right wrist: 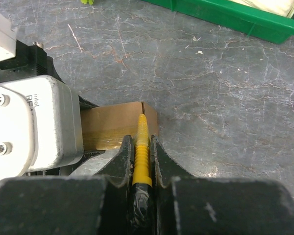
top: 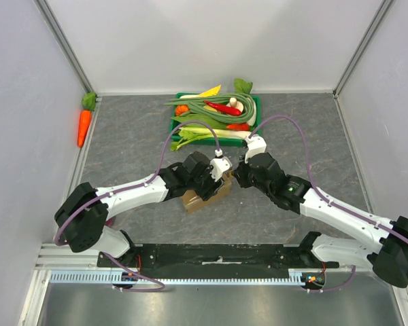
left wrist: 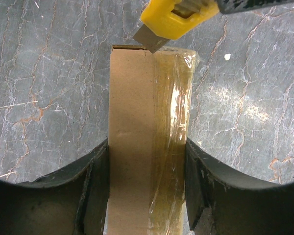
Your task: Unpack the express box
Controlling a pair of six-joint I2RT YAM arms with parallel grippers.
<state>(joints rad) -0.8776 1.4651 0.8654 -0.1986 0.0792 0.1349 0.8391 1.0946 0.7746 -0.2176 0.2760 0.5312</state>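
Observation:
The express box is a small brown carton with clear tape along its top. It lies on the grey table under both wrists in the top view. My left gripper is shut on the box, one finger on each long side. My right gripper is shut on a yellow utility knife. The knife's blade tip touches the far end of the box at the tape seam. The box's end also shows in the right wrist view, beside the left wrist camera housing.
A green tray of vegetables stands just behind the grippers; its rim shows in the right wrist view. A carrot lies by the left wall. White walls enclose the table on three sides.

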